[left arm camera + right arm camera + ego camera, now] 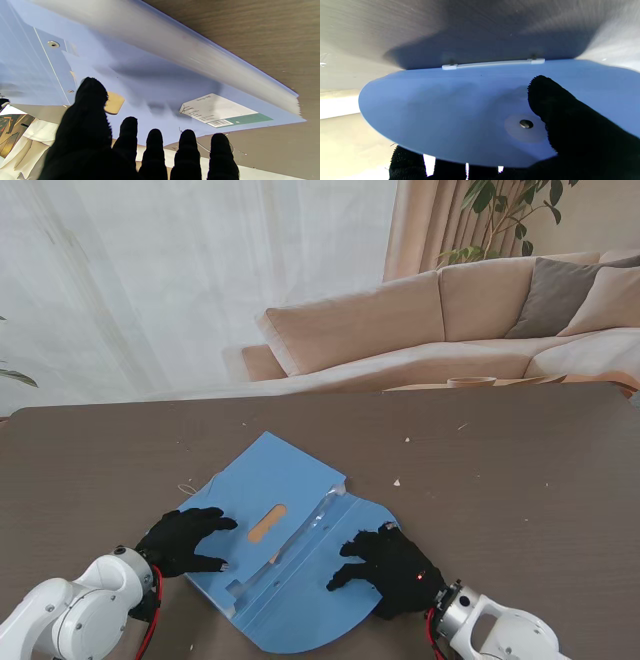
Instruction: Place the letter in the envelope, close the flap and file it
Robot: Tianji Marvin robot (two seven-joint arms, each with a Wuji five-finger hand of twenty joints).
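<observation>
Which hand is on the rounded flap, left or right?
The right hand. It is closing on the rounded flap with its thumb on top, near the snap. The left hand hovers over the envelope body by the tan tab.

The left hand (120, 150), gloved in black, is being seen with its fingers (153, 147) spread apart, nothing being held; the thumb (90, 105) is hovering near a tan tab (114, 103); the blue envelope (150, 82) is lying on the brown tabletop (262, 37); a white and green barcode label (220, 111) is being shown on the blue surface; a metal snap (53, 44) is sitting near a seam; a pale, blurred raised edge (187, 50) is running slantwise across the envelope.
</observation>
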